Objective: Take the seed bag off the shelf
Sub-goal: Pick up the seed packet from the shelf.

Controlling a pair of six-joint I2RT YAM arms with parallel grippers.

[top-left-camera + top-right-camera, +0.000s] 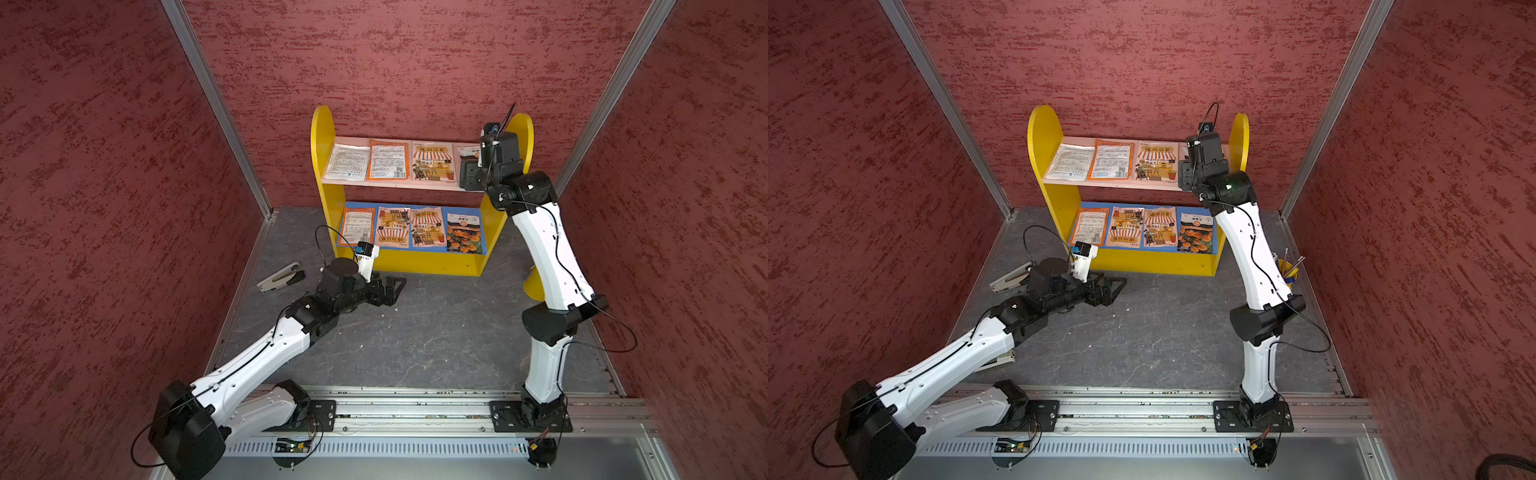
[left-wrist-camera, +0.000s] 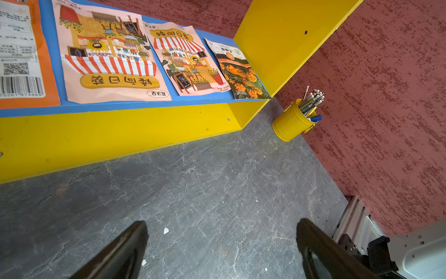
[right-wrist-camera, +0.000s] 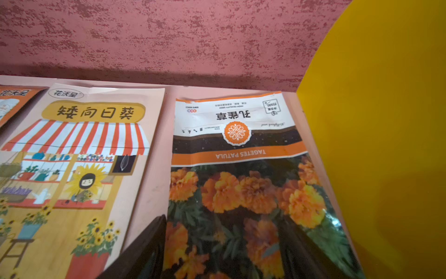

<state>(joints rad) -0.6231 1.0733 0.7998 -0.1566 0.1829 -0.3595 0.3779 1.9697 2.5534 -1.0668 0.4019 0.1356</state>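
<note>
Lying flat on the smooth pink board point(image 3: 166, 125) of the shelf point(image 1: 415, 264), beside a rounded yellow panel point(image 3: 374, 120), the glossy marigold bag point(image 3: 236, 188) sits between the spread black jaws of the right gripper point(image 3: 223, 221); the left gripper point(image 2: 222, 224) gapes over veined grey tabletop point(image 2: 217, 181).

The shelf point(image 1: 415, 264) stands at the surface's point(image 1: 415, 332) back — four bags point(image 1: 430, 163) on each board point(image 1: 395, 185); stapler point(image 1: 280, 277) left, cup point(image 2: 290, 123) right.

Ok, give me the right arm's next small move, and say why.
Probably ease the right end effector down and close on the marigold seed bag: its fingers stand apart over the bag's near end, which lies flat on the pink upper board.
</note>
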